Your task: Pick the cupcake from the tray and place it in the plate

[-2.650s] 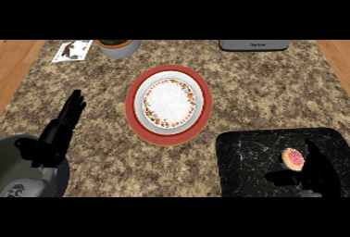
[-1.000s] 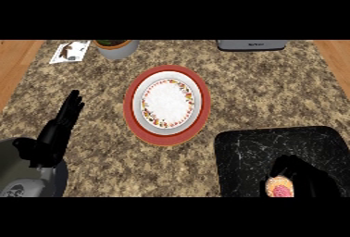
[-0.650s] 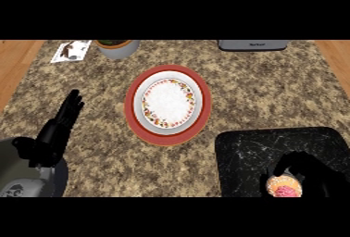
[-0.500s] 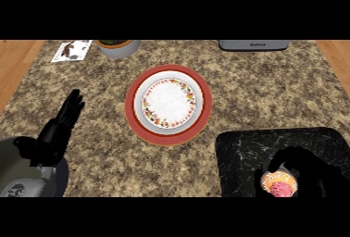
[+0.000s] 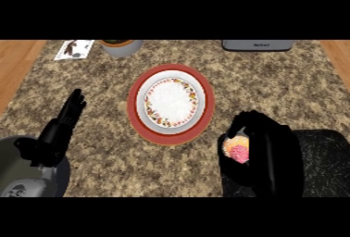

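A cupcake [image 5: 236, 149] with pink frosting and a pale wrapper is held in my right hand [image 5: 265, 141], whose black fingers curl round it. The hand hovers over the left edge of the black tray [image 5: 321, 159] at the lower right. The plate [image 5: 171, 102] lies in the middle of the counter, white in the centre with a flowered band and a red rim; it lies up and to the left of the cupcake. My left hand [image 5: 60, 127] rests open at the lower left, fingers straight and pointing up.
A grey pot [image 5: 121, 46] stands at the back left beside a small card [image 5: 74, 48]. A grey appliance [image 5: 257, 44] sits at the back right. Wooden floor shows past both side edges of the speckled counter [image 5: 103, 92].
My right hand has lifted the cupcake and carried it left and upward, from the tray's lower middle to its left edge. The left hand has stayed still.
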Robot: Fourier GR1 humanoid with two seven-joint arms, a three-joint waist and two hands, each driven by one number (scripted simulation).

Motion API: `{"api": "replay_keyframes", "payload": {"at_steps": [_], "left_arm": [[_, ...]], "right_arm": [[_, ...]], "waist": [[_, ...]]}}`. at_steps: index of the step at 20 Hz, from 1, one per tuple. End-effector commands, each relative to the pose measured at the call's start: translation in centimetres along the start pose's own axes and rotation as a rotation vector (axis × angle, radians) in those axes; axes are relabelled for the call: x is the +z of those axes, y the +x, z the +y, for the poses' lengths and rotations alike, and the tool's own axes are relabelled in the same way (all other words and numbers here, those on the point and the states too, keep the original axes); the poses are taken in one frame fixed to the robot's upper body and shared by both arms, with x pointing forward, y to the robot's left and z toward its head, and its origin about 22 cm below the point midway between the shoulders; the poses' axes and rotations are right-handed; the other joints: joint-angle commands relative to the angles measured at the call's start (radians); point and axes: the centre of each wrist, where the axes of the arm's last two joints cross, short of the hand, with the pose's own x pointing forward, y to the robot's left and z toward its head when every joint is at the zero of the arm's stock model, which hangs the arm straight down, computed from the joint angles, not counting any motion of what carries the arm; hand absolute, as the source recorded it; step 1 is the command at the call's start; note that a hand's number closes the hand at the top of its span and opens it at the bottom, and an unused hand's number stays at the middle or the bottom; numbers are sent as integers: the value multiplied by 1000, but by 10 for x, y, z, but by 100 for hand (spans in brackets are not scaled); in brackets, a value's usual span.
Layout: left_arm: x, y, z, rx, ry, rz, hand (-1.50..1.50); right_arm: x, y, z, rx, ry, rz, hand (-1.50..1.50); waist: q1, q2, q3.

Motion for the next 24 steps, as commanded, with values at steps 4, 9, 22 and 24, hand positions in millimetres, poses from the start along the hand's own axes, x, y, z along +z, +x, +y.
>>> {"api": "replay_keyframes", "payload": {"at_steps": [4,9,22,24], "left_arm": [[11,-20,-5,4,9,86,0],[11,-29,-16,11,-14,78,0],[-7,-12,-3,-13,-7,52,0],[-10,-8,-18,-8,-42,41,0]], "right_arm": [[-48,40,39,-34,76,-7,150],[-73,66,70,-56,97,-25,150],[-114,64,134,-196,37,202,-150],[-106,49,154,-186,53,245,-150]], "waist": [[15,11,-15],[24,15,-16],[46,20,-15],[59,25,-15]]}}
